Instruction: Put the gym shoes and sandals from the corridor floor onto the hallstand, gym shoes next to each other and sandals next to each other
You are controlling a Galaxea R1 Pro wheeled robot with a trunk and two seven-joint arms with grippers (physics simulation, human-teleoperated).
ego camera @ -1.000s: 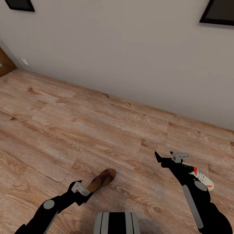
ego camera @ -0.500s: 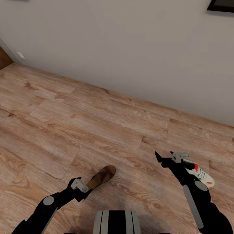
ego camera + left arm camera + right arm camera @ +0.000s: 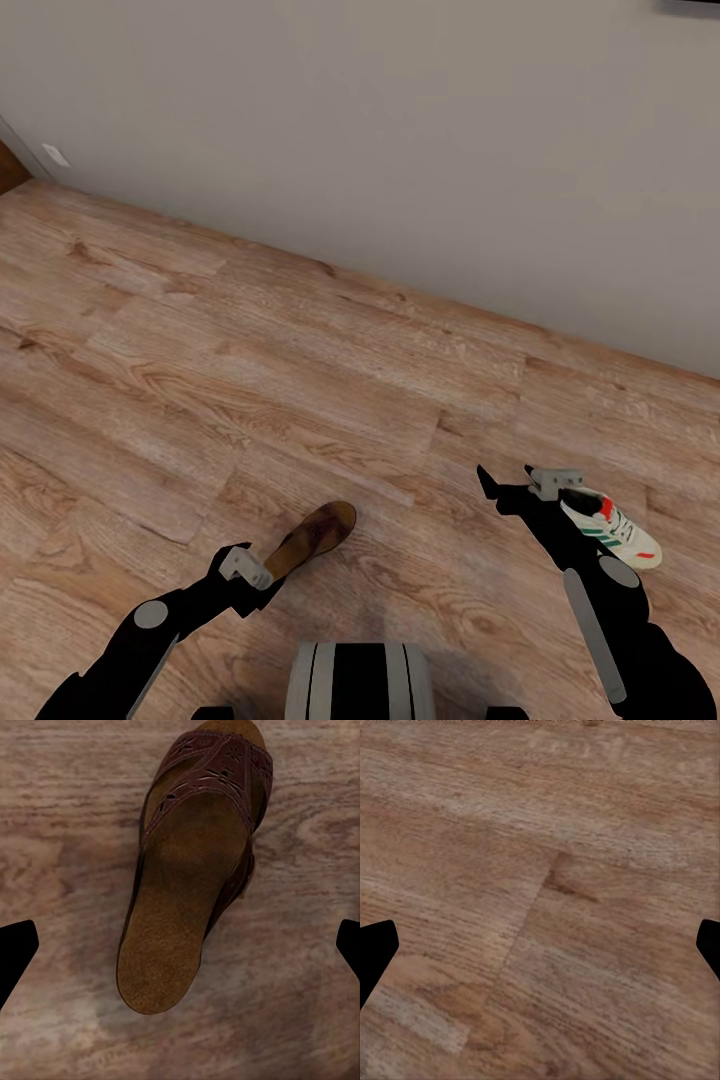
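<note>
Down in the lower left of the head view sits the left gripper (image 3: pixel 262 585), black arm angled up from the bottom edge, poised right at the heel end of a brown sandal (image 3: pixel 311 539). The sandal lies flat on the wood-plank corridor floor (image 3: pixel 250 380), toe pointing toward the upper right of the frame. Over to the left wrist view: there is the sandal (image 3: pixel 196 862) dead centre, tan footbed facing up, dark perforated strap across the toe at the top of the frame. The two black fingers (image 3: pixel 15 952) peek in at the far left and far right edges, spread wide, with the shoe between them and clear of both. Released, nothing grasped.

Now the right side. The right gripper (image 3: pixel 509 484) sits in the lower right of the head view, its dark arm running down to the bottom right corner. Just beyond the grey wrist block lies one gym shoe (image 3: pixel 612 527), white with green stripes and a red-orange tongue, resting on the floor, partly hidden by the arm. The right wrist view gives bare planks (image 3: pixel 540 907) and the black fingers (image 3: pixel 375 952) at the two side edges, parted wide, holding nothing.

A plain pale wall (image 3: pixel 400 130) fills the top of the head view, meeting the floor along a diagonal line. A striped grey piece of the robot's trunk (image 3: pixel 360 680) shows at bottom centre.
</note>
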